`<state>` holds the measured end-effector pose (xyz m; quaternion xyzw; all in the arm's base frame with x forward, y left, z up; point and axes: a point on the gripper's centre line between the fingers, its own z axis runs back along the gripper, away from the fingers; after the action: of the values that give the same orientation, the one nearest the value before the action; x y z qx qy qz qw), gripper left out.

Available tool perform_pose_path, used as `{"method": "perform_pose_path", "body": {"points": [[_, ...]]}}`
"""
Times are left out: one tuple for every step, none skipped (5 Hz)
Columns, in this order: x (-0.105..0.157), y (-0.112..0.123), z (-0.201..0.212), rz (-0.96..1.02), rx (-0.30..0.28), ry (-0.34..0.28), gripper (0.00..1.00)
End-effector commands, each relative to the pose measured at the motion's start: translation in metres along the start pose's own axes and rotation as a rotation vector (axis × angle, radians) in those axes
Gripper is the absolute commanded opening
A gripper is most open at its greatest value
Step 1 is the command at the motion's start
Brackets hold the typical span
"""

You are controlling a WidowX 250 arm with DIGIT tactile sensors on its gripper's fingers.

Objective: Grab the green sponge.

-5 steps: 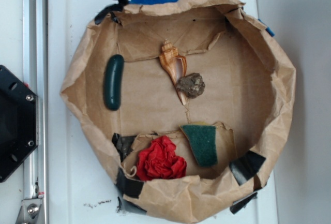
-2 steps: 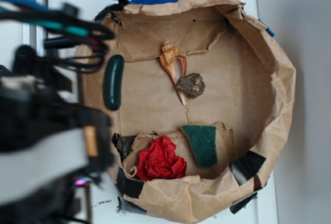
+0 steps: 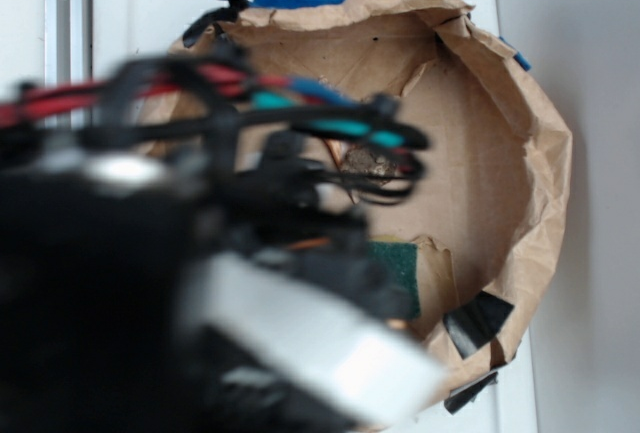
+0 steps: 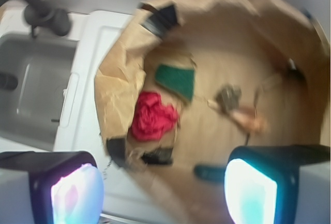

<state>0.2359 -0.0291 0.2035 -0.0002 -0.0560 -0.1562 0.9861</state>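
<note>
The green sponge [image 4: 176,80] lies flat on the floor of a wide brown paper bag [image 3: 520,83] whose walls are rolled down into a rim. The bag stands on a white tabletop [image 3: 140,3]. In the wrist view the sponge is just beside the red cloth [image 4: 152,116], which is crumpled near the same side of the bag; whether the two touch cannot be told. In the exterior view only part of the sponge [image 3: 400,265] shows, because the blurred black arm [image 3: 110,293] with its red, blue and teal cables covers most of the bag.

The pincer [image 4: 163,190] is open: its two fingers [image 4: 67,188] stand well apart at the lower edge of the wrist view, with nothing between them. It hangs above the bag and does not touch the sponge.

Deeper in the bag are a brownish rough lump [image 4: 227,97] and an orange shell [image 4: 248,119] close to it. A dark green oblong [image 4: 209,173] lies near the right finger. Left of the bag, a grey sink [image 4: 31,94] is visible.
</note>
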Motion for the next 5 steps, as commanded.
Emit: {"method": "perform_pose_path", "body": {"points": [[0.008, 0.000, 0.036, -0.412, -0.153, -0.100, 1.00], [0.008, 0.000, 0.036, -0.412, -0.153, -0.100, 1.00], [0.008, 0.000, 0.036, -0.412, -0.153, -0.100, 1.00], [0.008, 0.000, 0.036, -0.412, -0.153, -0.100, 1.00], [0.020, 0.006, 0.012, -0.393, -0.118, -0.072, 1.00]]}}
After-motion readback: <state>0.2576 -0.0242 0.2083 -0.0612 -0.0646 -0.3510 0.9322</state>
